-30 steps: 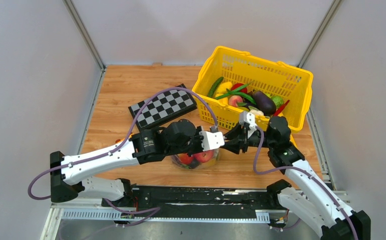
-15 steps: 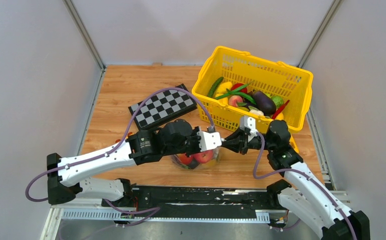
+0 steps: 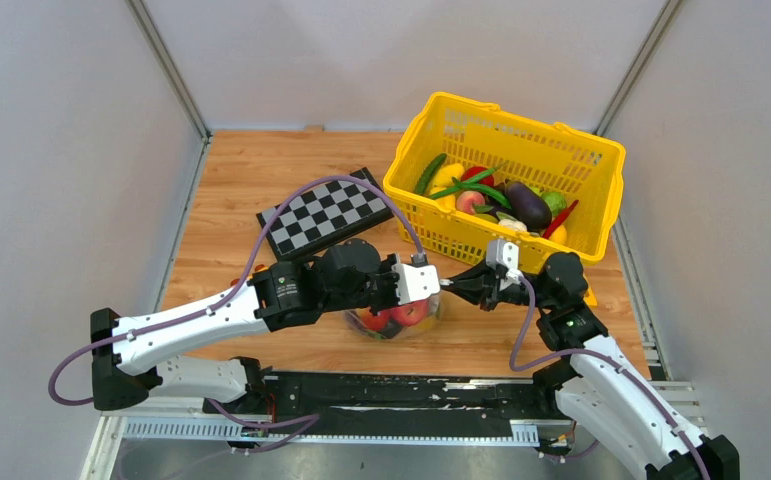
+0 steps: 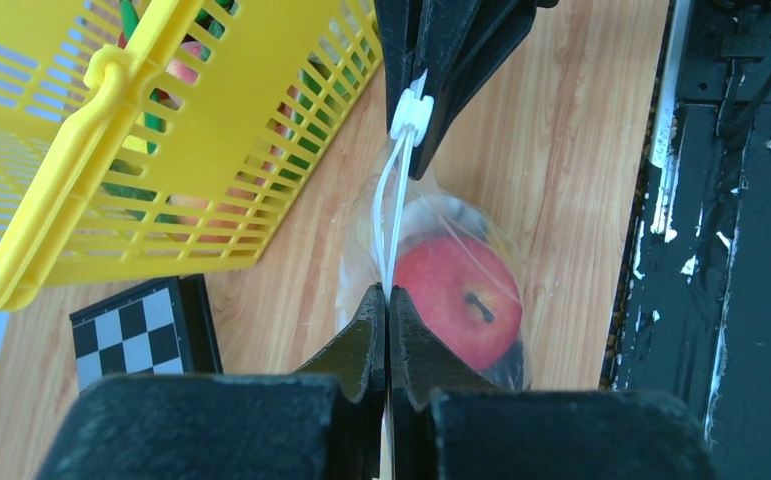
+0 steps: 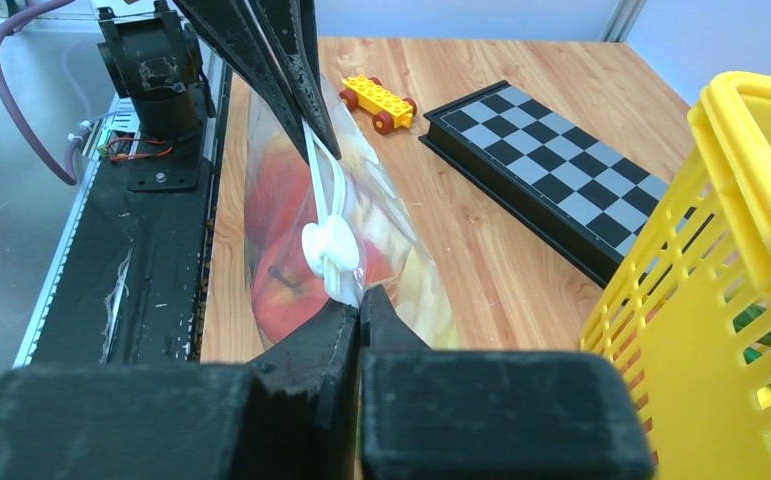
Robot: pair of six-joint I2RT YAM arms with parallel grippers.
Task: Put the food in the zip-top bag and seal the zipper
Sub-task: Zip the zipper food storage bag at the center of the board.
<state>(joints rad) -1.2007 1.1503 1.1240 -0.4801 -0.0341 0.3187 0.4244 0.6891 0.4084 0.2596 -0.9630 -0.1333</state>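
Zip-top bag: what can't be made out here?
- Top external: zip-top bag mostly under the left arm; mouth edge hidden.
- Left wrist: left gripper covers one zipper end; sealed or not, unclear.
- Right wrist: right gripper hides the bag's bottom; food beyond the red apple unclear.

place: robot lab test cell | walls [image 3: 61, 150]: plain grey panels, metal posts [image 3: 166, 65] | table [image 3: 251, 170]: wood top, boxed in | rail [image 3: 401, 390]: black, carries arms [image 3: 191, 322] | props: checkerboard [image 3: 326, 212], basket [image 3: 521, 140] of toy food [image 3: 526, 205]
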